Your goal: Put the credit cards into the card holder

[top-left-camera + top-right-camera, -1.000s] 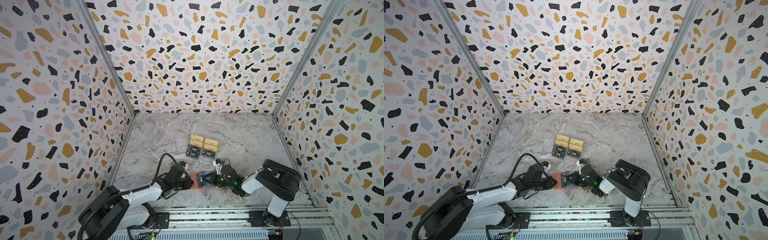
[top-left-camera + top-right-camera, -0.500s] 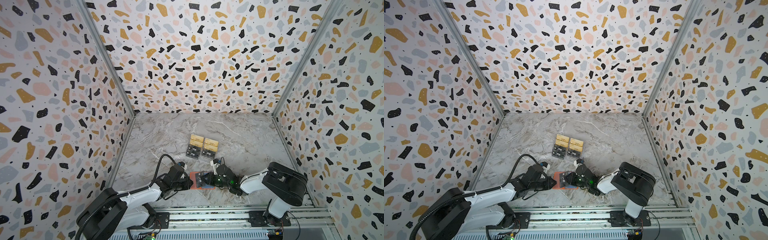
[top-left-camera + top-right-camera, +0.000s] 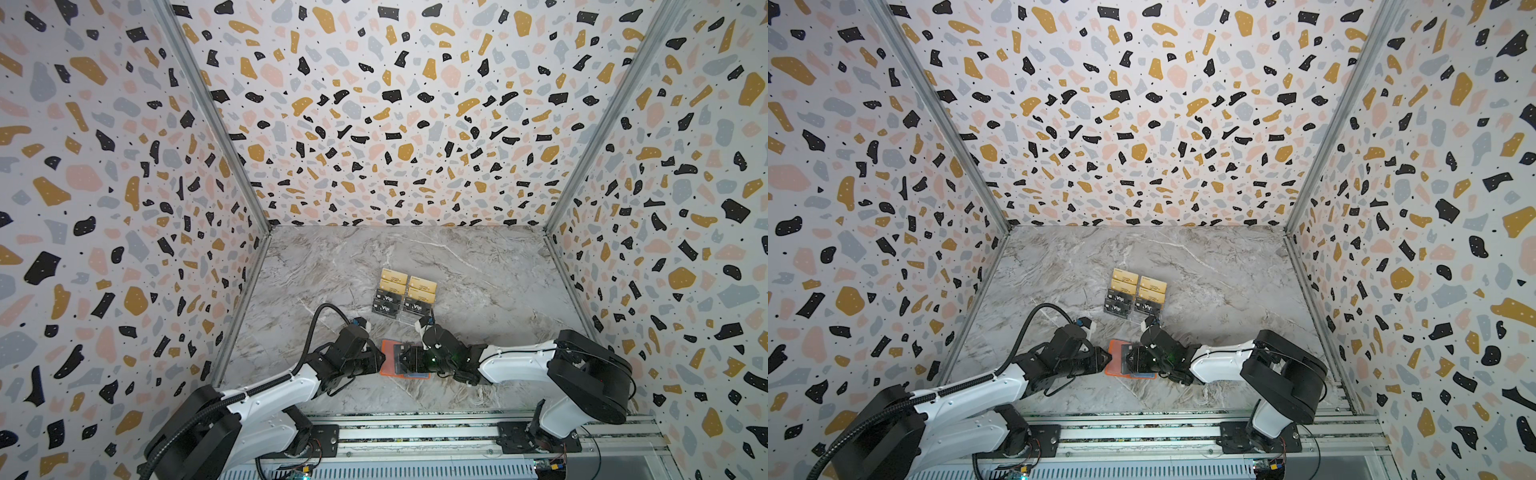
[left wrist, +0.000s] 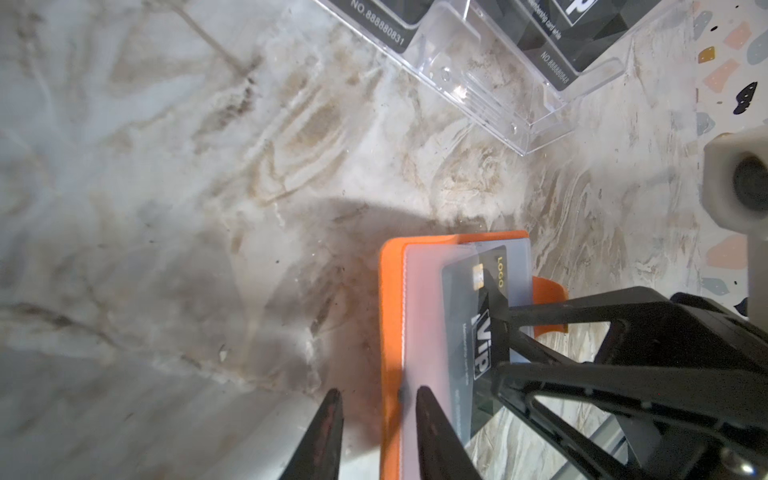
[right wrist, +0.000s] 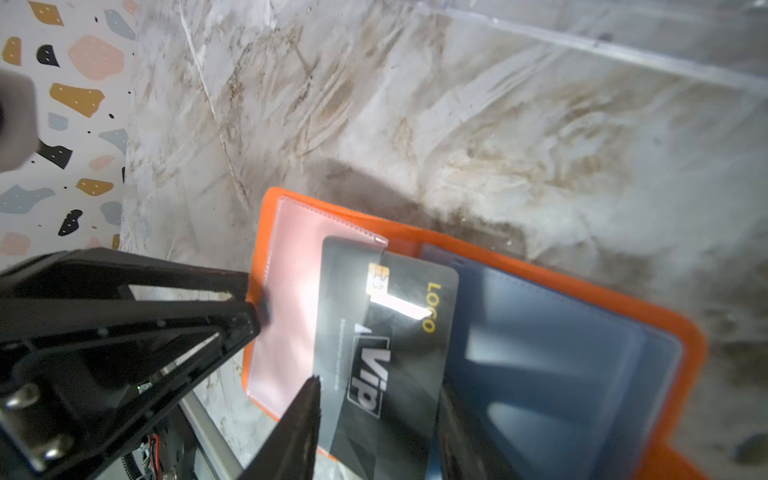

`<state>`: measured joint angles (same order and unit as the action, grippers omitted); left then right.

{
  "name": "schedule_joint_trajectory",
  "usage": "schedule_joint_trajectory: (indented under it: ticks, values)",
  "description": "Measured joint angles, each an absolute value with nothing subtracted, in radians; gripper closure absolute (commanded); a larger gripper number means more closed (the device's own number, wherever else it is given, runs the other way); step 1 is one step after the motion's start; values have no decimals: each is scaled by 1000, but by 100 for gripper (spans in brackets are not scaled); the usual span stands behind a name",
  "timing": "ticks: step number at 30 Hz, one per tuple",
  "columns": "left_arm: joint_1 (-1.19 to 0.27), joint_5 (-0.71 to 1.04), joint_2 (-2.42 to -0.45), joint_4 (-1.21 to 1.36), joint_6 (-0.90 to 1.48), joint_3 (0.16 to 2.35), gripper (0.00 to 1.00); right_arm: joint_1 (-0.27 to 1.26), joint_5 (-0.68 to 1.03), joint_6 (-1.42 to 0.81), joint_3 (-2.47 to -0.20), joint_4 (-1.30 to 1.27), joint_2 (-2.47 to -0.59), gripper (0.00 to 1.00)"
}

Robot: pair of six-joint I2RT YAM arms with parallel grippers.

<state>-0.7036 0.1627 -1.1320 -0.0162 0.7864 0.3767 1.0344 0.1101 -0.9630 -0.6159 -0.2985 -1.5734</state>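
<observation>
The orange card holder (image 3: 388, 358) (image 3: 1113, 362) lies open on the marble floor between my two grippers. One black Vip credit card (image 5: 374, 316) (image 4: 465, 316) sits partly inside its clear sleeve (image 5: 286, 291), slightly askew. My left gripper (image 4: 378, 391) (image 3: 379, 360) is open, its fingers straddling the holder's orange edge (image 4: 390, 311) with a gap on one side. My right gripper (image 5: 378, 386) (image 3: 406, 360) hovers open over the card, fingers apart either side of it. More black and gold credit cards (image 3: 405, 296) (image 3: 1136, 293) stand in a clear stand behind.
The clear acrylic stand (image 4: 478, 83) has one bare front slot and sits just beyond the holder. Blue inner sleeves (image 5: 540, 353) fill the holder's other half. Terrazzo walls (image 3: 124, 249) close in three sides; the rail (image 3: 415, 440) runs along the front.
Both grippers' jaws have opened. The right gripper let go of the black card, which stays partly in the sleeve. The right arm's elbow swung outward to the right.
</observation>
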Motion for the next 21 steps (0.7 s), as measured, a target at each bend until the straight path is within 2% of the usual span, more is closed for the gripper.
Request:
schedule_joint_trajectory:
  ticks: [3,7,11,21]
  values:
    - [-704,154,-1136,-36,773,396,70,1036,121,-962,-616,-292,-1570,51]
    - [-704,129,-1135,-60,755,422,83,1039,139,-962,-622,-285,-1570,51]
    - [-704,121,-1135,-72,745,426,90,1052,167,-958,-648,-259,-1580,52]
    - [-704,123,-1132,-76,743,416,88,1071,195,-941,-721,-237,-1642,52]
